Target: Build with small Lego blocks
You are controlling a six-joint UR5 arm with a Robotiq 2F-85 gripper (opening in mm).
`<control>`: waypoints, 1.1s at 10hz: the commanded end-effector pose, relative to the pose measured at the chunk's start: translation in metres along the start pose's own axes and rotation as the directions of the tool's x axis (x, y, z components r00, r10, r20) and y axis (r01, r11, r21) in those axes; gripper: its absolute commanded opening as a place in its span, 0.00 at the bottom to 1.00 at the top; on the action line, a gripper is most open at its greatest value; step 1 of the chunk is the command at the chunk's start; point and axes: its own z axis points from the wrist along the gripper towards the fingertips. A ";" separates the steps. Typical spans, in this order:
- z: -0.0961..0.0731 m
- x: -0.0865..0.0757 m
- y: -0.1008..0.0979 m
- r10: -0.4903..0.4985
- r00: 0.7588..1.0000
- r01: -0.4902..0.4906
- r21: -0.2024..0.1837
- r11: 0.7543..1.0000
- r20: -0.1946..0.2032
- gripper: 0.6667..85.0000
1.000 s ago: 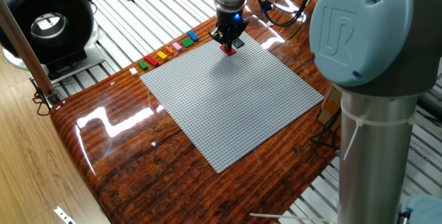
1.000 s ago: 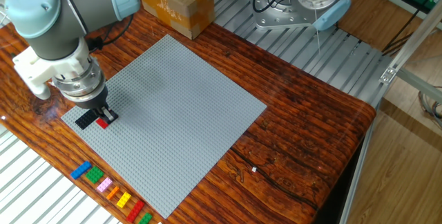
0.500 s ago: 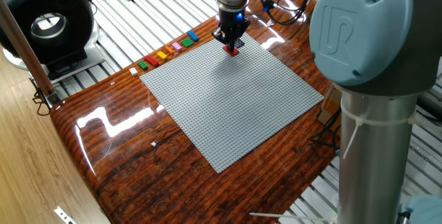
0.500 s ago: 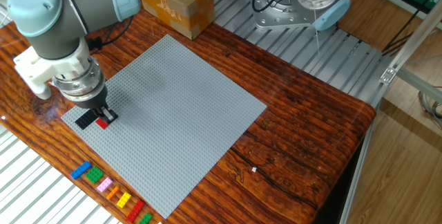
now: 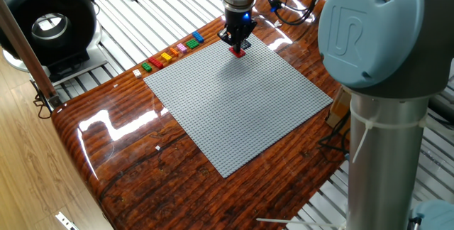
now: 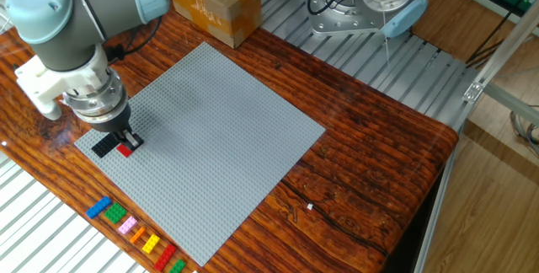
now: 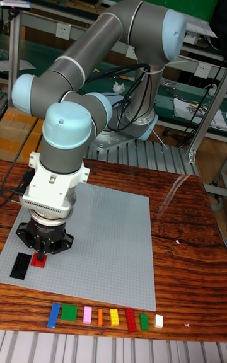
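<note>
While my gripper [image 7: 42,254] pinched the red brick [image 7: 40,261] against the baseplate [image 6: 219,130], misaligned studs risked jamming it.

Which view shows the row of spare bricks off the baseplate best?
The tall fixed view: the spare bricks lie side by side, facing the camera, each colour separate. The other fixed view shows them at its bottom edge; one fixed view shows them small and distant.

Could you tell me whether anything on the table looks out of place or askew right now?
Nothing stands out. The spare bricks lie in a tidy row off the baseplate, and the claw is over a red brick.
</note>
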 end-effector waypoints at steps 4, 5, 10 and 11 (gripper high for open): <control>-0.001 0.001 -0.001 0.009 1.000 -0.009 0.002 1.000 -0.005 0.00; -0.001 0.001 -0.002 0.007 1.000 -0.007 0.004 1.000 -0.005 0.00; 0.009 -0.015 0.001 -0.002 0.999 0.003 -0.003 1.000 0.052 0.00; 0.008 -0.016 0.004 0.001 0.998 0.000 -0.012 1.000 0.058 0.00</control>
